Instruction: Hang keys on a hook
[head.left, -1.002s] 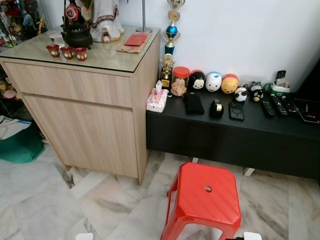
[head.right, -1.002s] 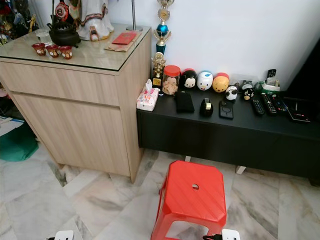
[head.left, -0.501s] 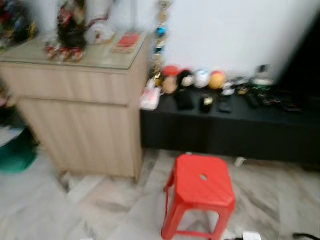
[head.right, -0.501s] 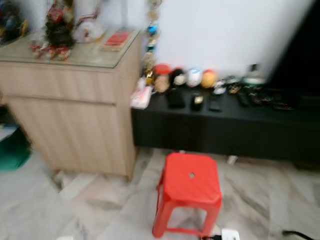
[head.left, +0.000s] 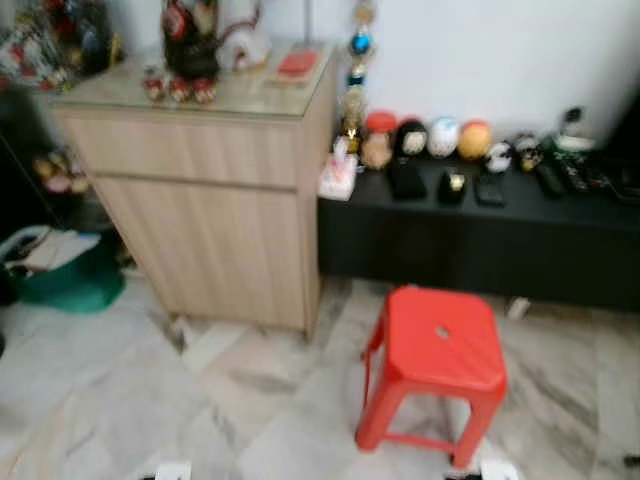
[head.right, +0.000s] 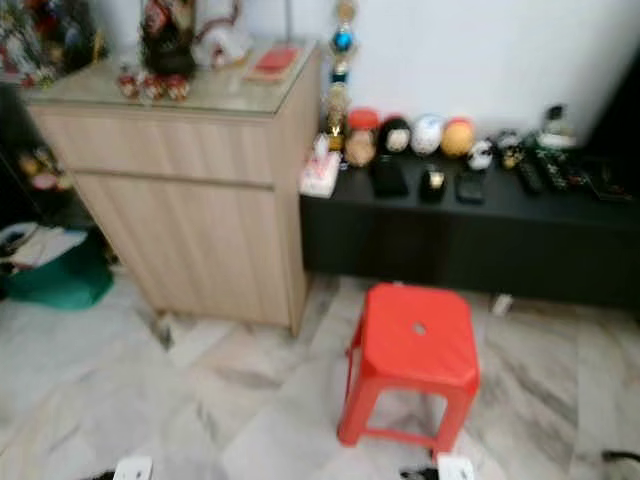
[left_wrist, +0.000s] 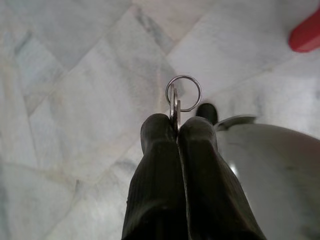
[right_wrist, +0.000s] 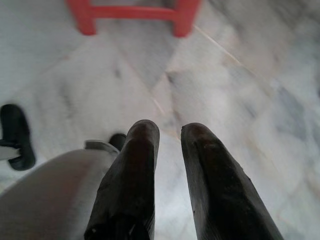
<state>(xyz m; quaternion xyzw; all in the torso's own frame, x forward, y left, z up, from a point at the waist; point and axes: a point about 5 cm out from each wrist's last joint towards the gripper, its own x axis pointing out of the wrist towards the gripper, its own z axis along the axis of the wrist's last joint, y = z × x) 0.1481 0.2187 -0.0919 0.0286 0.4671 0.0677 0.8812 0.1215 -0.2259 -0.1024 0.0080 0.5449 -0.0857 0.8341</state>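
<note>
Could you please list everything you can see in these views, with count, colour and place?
Cabinet: one, light wood, glass-topped, left against the wall.
Ornaments: several, dark and red, blurred, on the cabinet.
Low unit: one, black, right of the cabinet.
Round toys: a row, mixed colours, along the unit's back.
Stool: one, red, on the marble floor.
Green bag: one, left of the cabinet.
Keys: one ring, silver, between the left gripper's fingers.
Left gripper: shut on the keys, over the floor.
Right gripper: open, holding nothing.
</note>
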